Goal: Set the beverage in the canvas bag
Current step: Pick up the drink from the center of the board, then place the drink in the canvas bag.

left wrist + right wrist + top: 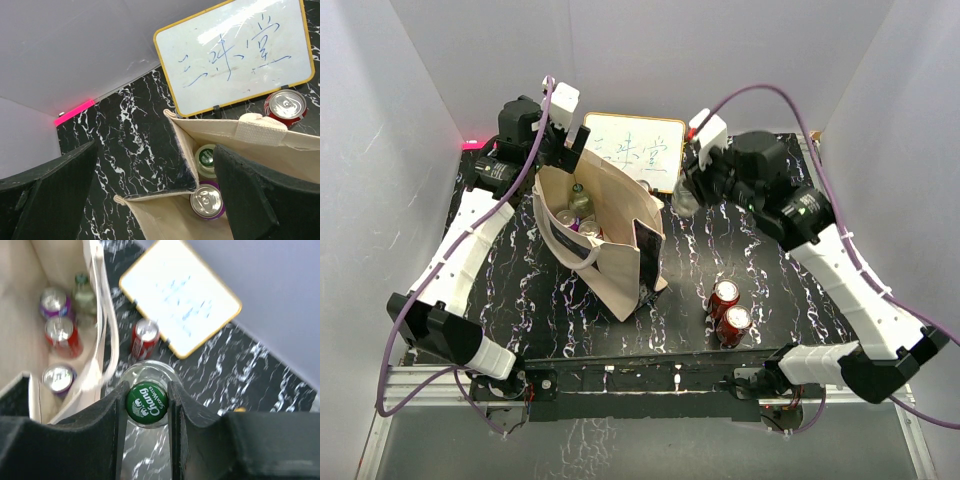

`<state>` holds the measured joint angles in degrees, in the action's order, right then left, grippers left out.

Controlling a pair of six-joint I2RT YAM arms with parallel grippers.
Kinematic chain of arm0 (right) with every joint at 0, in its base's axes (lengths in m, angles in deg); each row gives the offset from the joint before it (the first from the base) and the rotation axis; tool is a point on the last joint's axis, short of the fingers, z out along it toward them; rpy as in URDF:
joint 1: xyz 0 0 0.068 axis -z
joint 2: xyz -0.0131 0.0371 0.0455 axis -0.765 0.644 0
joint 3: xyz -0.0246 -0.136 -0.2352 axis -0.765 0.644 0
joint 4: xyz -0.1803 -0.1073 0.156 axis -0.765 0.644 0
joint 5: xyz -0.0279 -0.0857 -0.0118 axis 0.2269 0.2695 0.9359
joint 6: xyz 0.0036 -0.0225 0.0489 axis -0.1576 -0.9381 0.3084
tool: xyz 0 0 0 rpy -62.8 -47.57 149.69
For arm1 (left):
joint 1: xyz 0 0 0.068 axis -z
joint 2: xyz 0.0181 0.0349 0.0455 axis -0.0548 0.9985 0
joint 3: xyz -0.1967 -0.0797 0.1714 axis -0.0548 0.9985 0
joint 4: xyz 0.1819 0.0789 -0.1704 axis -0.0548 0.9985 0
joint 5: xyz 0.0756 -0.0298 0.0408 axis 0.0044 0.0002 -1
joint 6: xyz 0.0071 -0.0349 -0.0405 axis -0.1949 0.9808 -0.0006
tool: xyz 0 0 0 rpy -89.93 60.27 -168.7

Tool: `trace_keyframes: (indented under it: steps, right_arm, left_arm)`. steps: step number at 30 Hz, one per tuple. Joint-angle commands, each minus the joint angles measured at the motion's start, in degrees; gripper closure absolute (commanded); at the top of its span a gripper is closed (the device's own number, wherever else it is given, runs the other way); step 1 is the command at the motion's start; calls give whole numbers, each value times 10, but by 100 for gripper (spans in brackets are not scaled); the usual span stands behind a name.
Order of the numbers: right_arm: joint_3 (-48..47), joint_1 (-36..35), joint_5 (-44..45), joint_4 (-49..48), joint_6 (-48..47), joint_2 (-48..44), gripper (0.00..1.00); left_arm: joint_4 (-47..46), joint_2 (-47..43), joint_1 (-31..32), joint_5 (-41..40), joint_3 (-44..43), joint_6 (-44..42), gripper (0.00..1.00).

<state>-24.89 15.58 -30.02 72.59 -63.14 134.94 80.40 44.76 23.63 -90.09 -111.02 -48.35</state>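
Right gripper (pixel 146 399) is clamped narrow on the green cap of a glass bottle (pixel 146 402), fingers pinching it from both sides. The bottle hangs upright above the marbled table (pixel 760 280), outside the canvas bag (pixel 610 250), just right of its open mouth and in front of the white board (pixel 632 148). A red can (pixel 145 337) stands by that board. Left gripper (pixel 157 200) stands wide open, the bag's back corner between its fingers. Cans (pixel 59 335) sit inside the bag; two red cans (pixel 729 310) wait near the front edge.
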Motion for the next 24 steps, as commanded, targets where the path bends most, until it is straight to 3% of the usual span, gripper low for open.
trace_keyframes:
  steps: [1, 11, 20, 24]
  right_arm:
    - [-151, 2, -11, -124, -23, 46, 92]
    - [-398, -50, -72, -132, -23, 203, 92]
    - [-396, -92, -138, -153, 13, 257, 92]
    - [-345, -91, -156, -176, 21, 262, 92]
  left_arm:
    - [-19, -35, 2, -35, 1, -8, 3]
    - [-21, -66, 1, -40, 47, -11, 4]
    - [22, -101, -38, -8, 68, 49, 11]
    - [34, -119, -55, 17, 91, 67, 13]
